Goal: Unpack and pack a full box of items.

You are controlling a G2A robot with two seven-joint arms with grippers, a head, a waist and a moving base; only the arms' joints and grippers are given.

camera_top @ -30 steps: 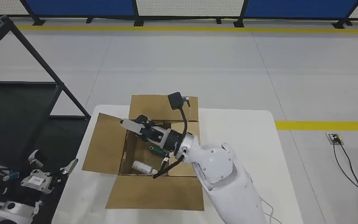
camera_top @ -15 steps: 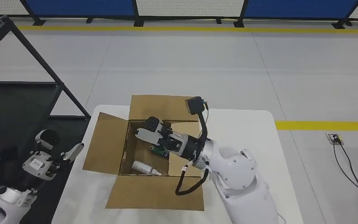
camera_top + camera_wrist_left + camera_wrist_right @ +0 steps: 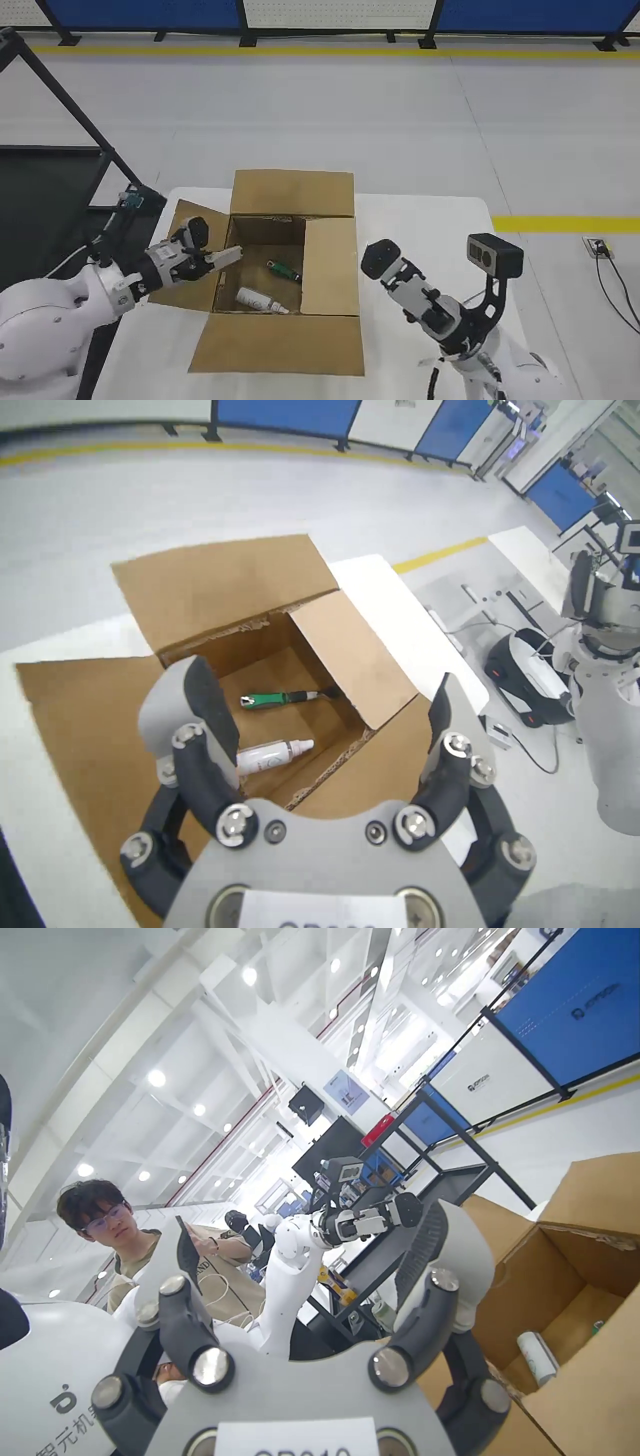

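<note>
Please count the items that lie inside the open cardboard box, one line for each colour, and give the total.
white bottle: 1
green-handled tool: 1
total inside the cardboard box: 2

You have pale grey floor (image 3: pixel 400 120) beyond and to the right of the white table (image 3: pixel 430 215). A yellow floor line (image 3: pixel 300 50) runs across at 12 o'clock, just in front of a row of blue panels (image 3: pixel 140 12) on black feet. A second yellow stripe (image 3: pixel 565 224) lies at 3 o'clock. Near it is a floor socket (image 3: pixel 598 247), its cable trailing toward 4 o'clock. A black metal frame (image 3: pixel 70 110) stands at 10 o'clock, its dark shelves (image 3: pixel 40 190) at 9 o'clock. Overhead in the right wrist view: white ceiling, rows of round lights (image 3: pixel 156 1077), lit.
</note>
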